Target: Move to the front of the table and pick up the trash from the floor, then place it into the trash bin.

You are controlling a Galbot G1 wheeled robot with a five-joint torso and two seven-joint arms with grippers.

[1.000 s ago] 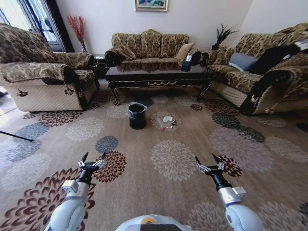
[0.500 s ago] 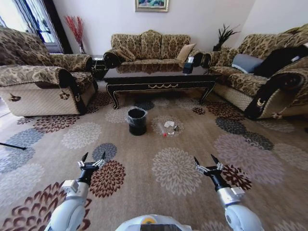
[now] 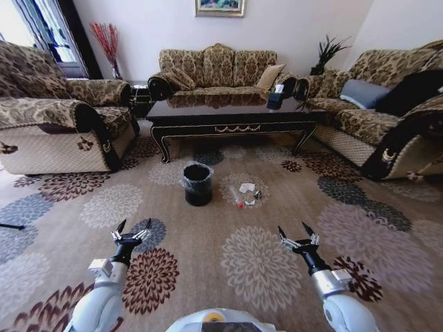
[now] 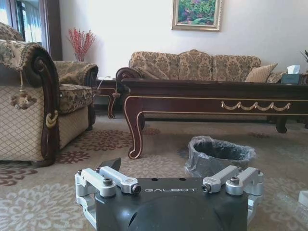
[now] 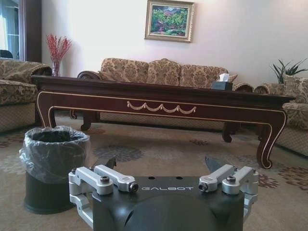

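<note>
The dark brown table (image 3: 228, 117) with gold trim stands ahead, in front of the far sofa; it also spans the left wrist view (image 4: 211, 98) and the right wrist view (image 5: 159, 98). On the patterned floor (image 3: 208, 242) before it stands the black trash bin (image 3: 198, 183) with its clear liner (image 4: 219, 154) (image 5: 52, 163). Just right of the bin lies the trash (image 3: 246, 194): white paper scraps, a wrapper and a red bit. My left gripper (image 3: 133, 227) and right gripper (image 3: 297, 232) hover low over the carpet, both open and empty, well short of the trash.
Patterned sofas ring the carpet: one at the left (image 3: 55, 124), one at the back (image 3: 214, 69), one at the right (image 3: 387, 111). A tissue box (image 3: 276, 97) sits on the table. A thin dark rod (image 3: 10, 226) lies at the left edge.
The whole view has shifted: the table, bin and trash sit closer and lower in the picture, so the robot has driven forward. Both arms hold the same pose, grippers still open.
</note>
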